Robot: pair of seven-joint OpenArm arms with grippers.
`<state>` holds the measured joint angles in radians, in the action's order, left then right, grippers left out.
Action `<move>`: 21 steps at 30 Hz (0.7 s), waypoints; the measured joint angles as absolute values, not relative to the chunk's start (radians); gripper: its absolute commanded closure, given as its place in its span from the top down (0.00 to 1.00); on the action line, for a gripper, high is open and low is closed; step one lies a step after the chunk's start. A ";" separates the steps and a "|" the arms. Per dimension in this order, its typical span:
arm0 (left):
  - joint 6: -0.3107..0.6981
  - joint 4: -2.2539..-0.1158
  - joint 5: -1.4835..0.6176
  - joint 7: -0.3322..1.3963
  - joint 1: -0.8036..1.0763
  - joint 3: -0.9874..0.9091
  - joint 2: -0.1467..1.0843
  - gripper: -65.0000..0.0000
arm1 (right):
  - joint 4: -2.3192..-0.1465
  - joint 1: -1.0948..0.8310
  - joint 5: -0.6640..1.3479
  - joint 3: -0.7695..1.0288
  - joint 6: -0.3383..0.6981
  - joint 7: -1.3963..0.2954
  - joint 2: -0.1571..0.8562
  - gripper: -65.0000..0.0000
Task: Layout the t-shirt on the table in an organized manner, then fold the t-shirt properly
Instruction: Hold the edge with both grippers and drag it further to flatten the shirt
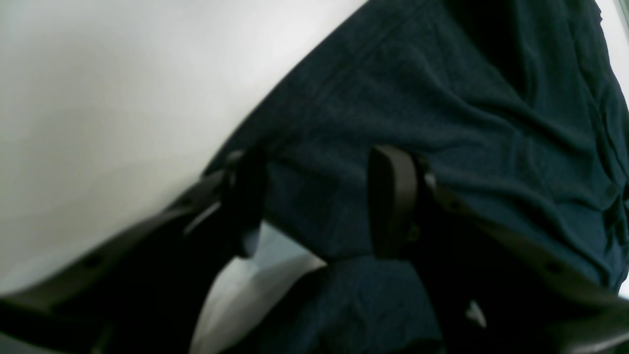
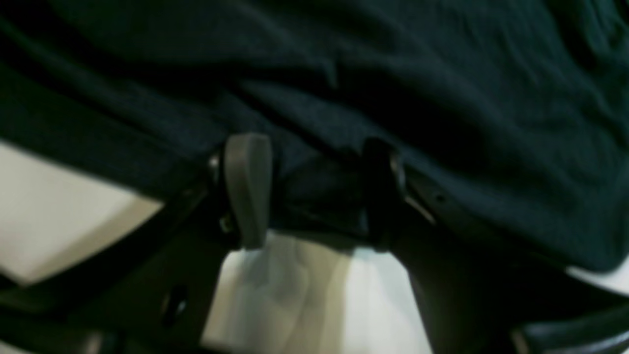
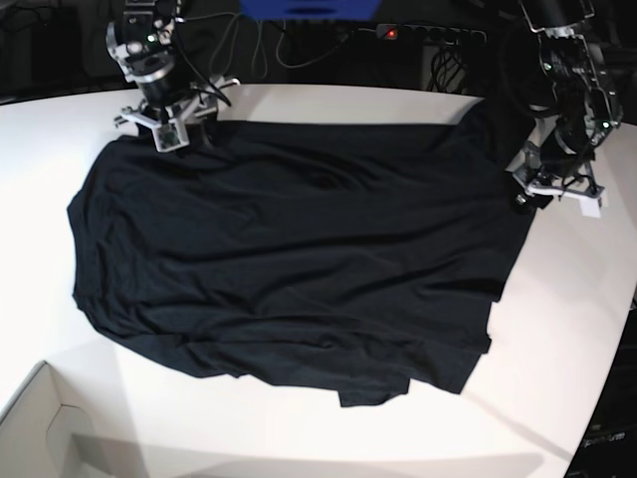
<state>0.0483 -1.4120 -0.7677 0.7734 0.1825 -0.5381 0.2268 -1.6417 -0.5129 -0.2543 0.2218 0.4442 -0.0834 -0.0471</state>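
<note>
So the plain black, wrinkly cotton t-shirt (image 3: pixel 289 249) is spread nearly flat across the middle of the big matte white bench (image 3: pixel 567 329), though the hem nearest the camera is still bunched and lumpy. Looks to me like we're at the tail end of the laying-out step, not folding yet. The left hand (image 1: pixel 319 201) sits at the shirt's right-side edge in the base view, jaws standing apart with cloth lying between them but not pinched, as far as I can tell. The right hand (image 2: pixel 314 191) is over at the shirt's far-left corner, also spread apart with the fabric edge running between its pads; the view's blurry, so I wouldn't swear it's holding nothing. Next move probably calls for smoothing that rumpled near hem, then closing on two shirt corners to start the first fold.
</note>
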 measured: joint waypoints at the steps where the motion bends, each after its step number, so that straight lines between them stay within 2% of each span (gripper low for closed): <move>1: 0.045 -1.422 -0.767 0.775 0.183 -0.538 0.227 0.51 | -1.643 -0.518 -0.254 0.222 0.444 -0.083 -0.047 0.47; 5: 0.006 -1.496 -0.722 0.833 0.192 -0.535 0.220 0.51 | -1.643 -0.522 -0.254 0.222 0.445 -0.081 -0.047 0.47; 15: 0.004 -1.813 -0.727 0.838 0.328 -0.535 0.217 0.51 | -1.643 -0.524 -0.253 0.227 0.445 -0.081 -0.047 0.47; 21: 0.005 -1.835 -0.727 0.839 0.430 -0.507 0.211 0.51 | -1.643 -0.525 -0.247 0.237 0.445 -0.081 -0.047 0.47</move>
<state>0.0048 -1.8347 -0.7265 0.8387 0.4301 -0.5068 0.2108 -1.6428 -0.5251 -0.2470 0.2375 0.4450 -0.0811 -0.0471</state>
